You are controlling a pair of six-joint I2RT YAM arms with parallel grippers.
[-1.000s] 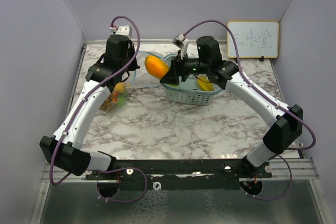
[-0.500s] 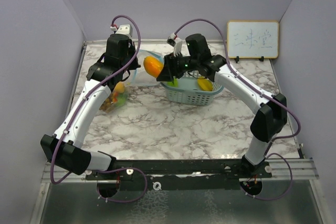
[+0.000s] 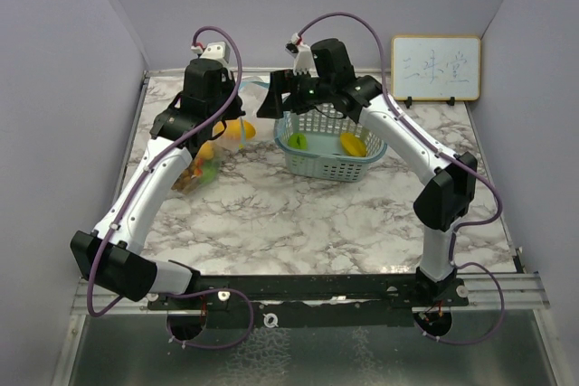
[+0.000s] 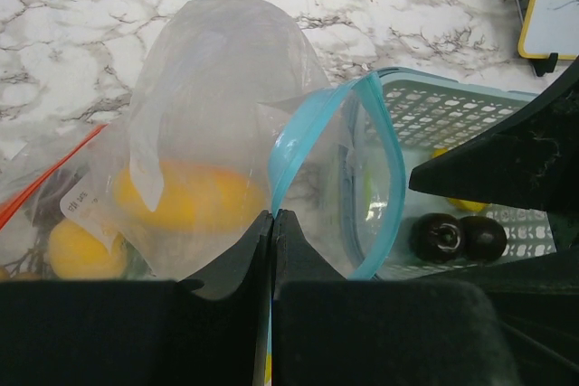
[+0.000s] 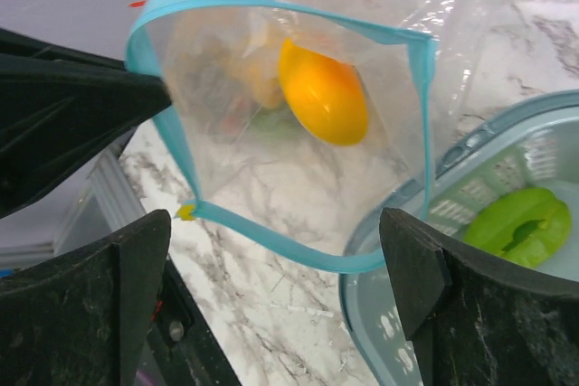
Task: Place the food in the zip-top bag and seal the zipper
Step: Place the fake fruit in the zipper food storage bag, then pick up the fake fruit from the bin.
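- Since a second ago, the right gripper (image 3: 268, 101) has swung left from above the mesh basket (image 3: 330, 167) to the mouth of the zip-top bag (image 3: 246, 108). The orange-yellow mango (image 5: 323, 90) it carried is no longer between its fingers.
- That mango now lies inside the bag. The right wrist view shows it through the open mouth, and the left wrist view shows it as an orange blur behind the clear film.
- On the right gripper, the jaws are spread wide with nothing between them (released). It hovers just in front of the bag's blue zipper rim (image 5: 271, 8).
- On the left gripper (image 4: 272, 223), the fingers are pressed together. They pinch the near edge of the zipper rim and hold the mouth of the bag up and open.
- The mesh basket is pale teal and stands on the marble table (image 3: 298, 214), just to the right of the bag.
- Inside the basket are a green bell pepper, a yellow banana (image 3: 353, 144) and two dark plums (image 4: 443, 237) (the plums show only in the left wrist view).
- A second clear bag with a red zipper (image 3: 192, 174) lies on the table under the left arm, and it has coloured food inside.
- A small whiteboard (image 3: 435, 68) leans against the back wall on the right.
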